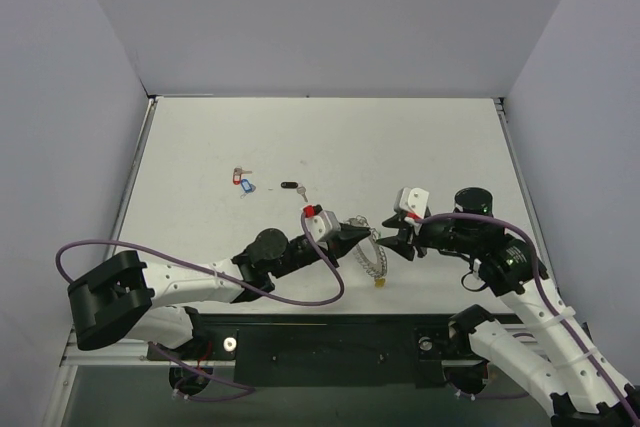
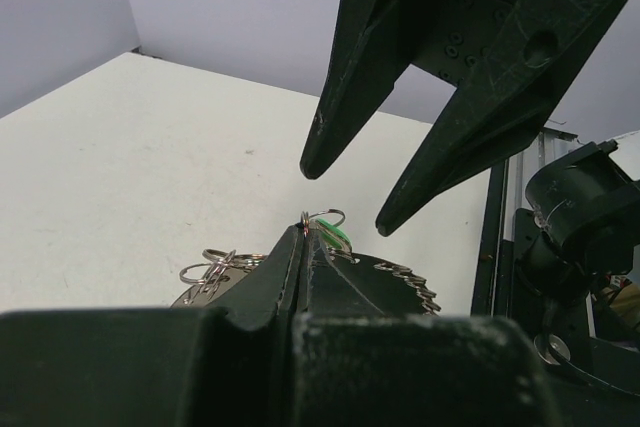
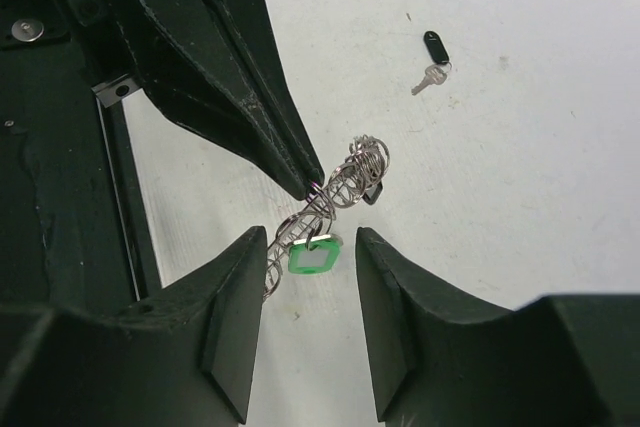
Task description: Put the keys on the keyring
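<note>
L claw [image 2: 305, 231] fully shut, tips pinching one small loop on the edge of the keyring [image 3: 348, 175]. Keyring is held up off the table [image 1: 300, 137], hanging tilted just below and ahead of those tips. Its yellow tag [image 1: 381, 282] dangles at the low, near end. From the top cam the keyring sits btwn the two claws, abt mid-width, close to the table's near edge.

R claw [image 3: 310, 239] partway open, holding nothing. Its jaws stand either side of the green tag [image 3: 314, 257] w/ a gap showing on both sides, no contact seen. Green tag hangs among the keyring's loops, just under the L claw's tips. Can't tell exactly which loop carries it. In the L wrist cam the R claw's fingers [image 2: 350, 67] come in from above. Their tips sit just over the pinched loop, one each side, not touching it.

Loose keys lie flat on the table, well apart from both claws, out past the keyring to the far left. Black key [image 3: 436, 47] is the nearest, silver blade pointing back toward the claws. Further left, red key [image 1: 237, 173] and blue key [image 1: 247, 186] lie just beside each other. Can't tell if they touch.
</note>
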`<control>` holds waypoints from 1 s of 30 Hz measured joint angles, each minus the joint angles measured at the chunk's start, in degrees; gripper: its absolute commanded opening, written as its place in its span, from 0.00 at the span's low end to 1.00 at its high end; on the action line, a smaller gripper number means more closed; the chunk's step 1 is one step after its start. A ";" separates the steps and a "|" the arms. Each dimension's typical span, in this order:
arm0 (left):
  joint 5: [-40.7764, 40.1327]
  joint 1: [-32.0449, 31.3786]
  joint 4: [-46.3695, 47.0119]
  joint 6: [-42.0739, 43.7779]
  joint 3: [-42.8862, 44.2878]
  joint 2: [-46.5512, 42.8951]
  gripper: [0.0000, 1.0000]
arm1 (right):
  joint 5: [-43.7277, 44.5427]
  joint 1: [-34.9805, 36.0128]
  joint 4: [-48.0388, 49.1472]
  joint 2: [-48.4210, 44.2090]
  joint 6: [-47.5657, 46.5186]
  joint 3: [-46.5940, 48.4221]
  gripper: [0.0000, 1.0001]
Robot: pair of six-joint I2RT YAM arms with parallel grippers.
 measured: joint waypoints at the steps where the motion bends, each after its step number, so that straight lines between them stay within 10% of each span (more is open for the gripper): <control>1: -0.13 0.00 0.00 -0.09 0.00 0.00 0.00 | 0.70 0.28 0.83 -0.11 0.39 -0.39 0.35; 18: -1.01 0.00 2.16 -0.74 0.00 0.13 0.00 | 4.70 2.10 4.61 -0.15 0.59 -1.86 0.01; 30: -1.90 1.05 11.47 -4.63 -2.54 2.84 0.00 | 5.42 3.19 5.07 -0.15 -4.11 -1.86 0.00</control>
